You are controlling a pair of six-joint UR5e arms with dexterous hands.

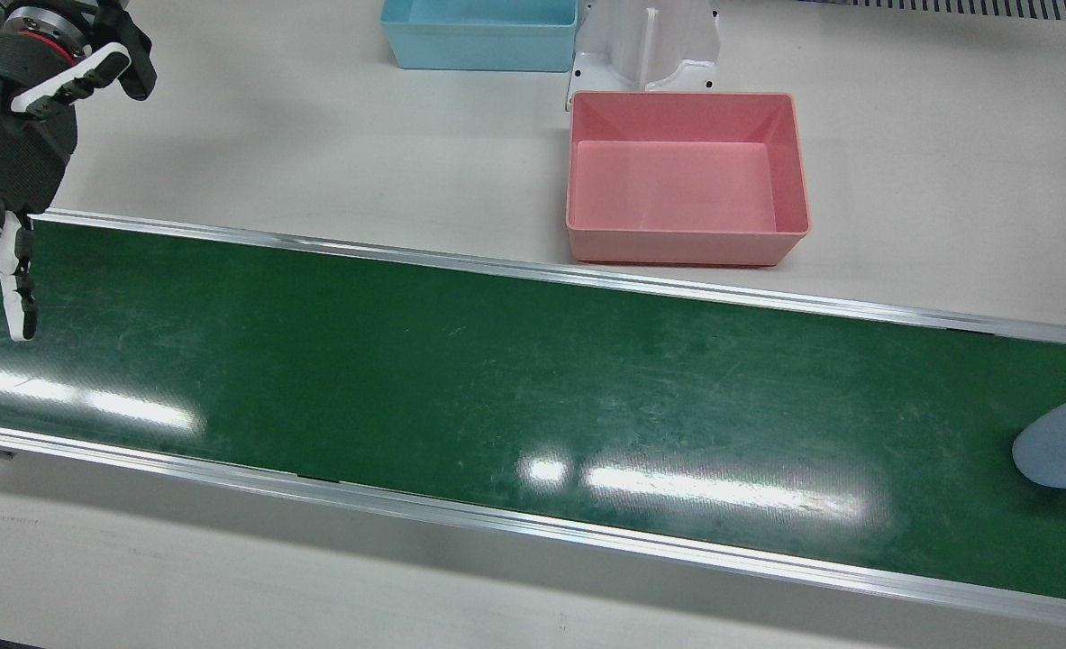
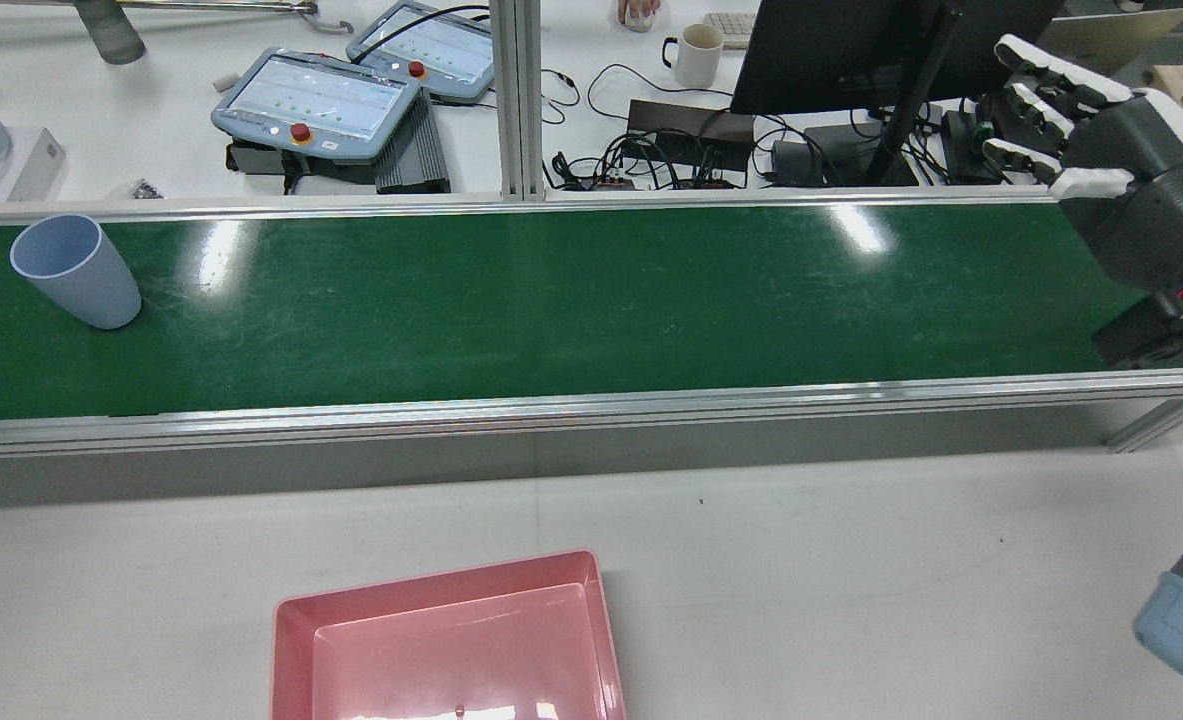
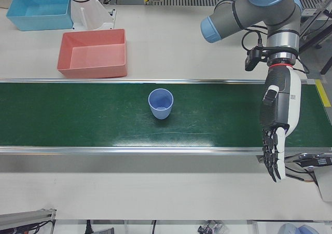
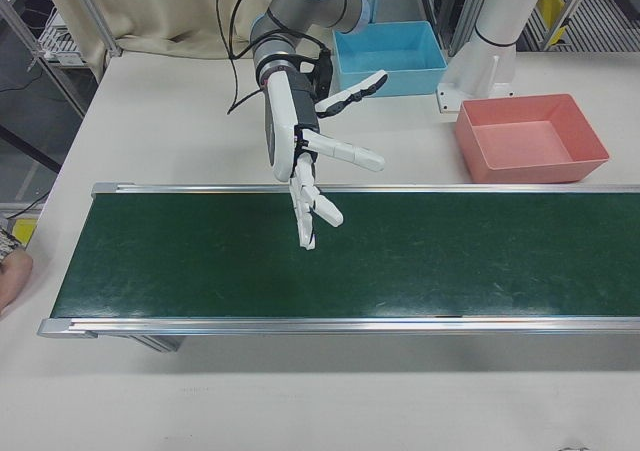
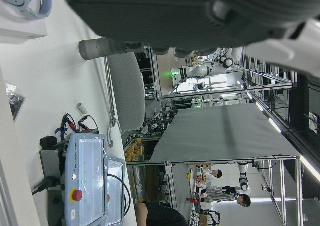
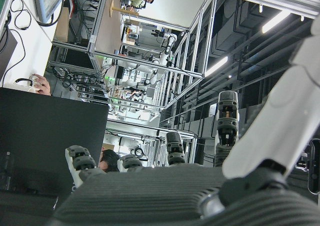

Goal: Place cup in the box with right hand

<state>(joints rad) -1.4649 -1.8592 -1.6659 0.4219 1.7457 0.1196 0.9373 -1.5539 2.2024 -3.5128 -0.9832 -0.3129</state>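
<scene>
One cup [image 2: 78, 270] stands upright on the green belt [image 2: 591, 300] at the robot's left end, well apart from the right hand [image 4: 305, 161], which hovers spread wide and empty over the opposite end. The pink box [image 1: 686, 176] sits on the counter [image 1: 929, 162] beside the belt, seemingly empty.

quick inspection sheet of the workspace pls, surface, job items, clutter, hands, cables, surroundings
Surface: green conveyor belt scuffed, glare patches; pale table either side.
Job's things: blue cup upright on the belt, far from the right hand; pink box empty on the table.
Clutter: blue box behind the pink box, seemingly empty.
Hands: right hand open above the belt's end; left hand open, fingers pointing nearly sideways.
Cables: tangle on the desk beyond the belt.
Surroundings: teach pendants, mug, monitor.
</scene>
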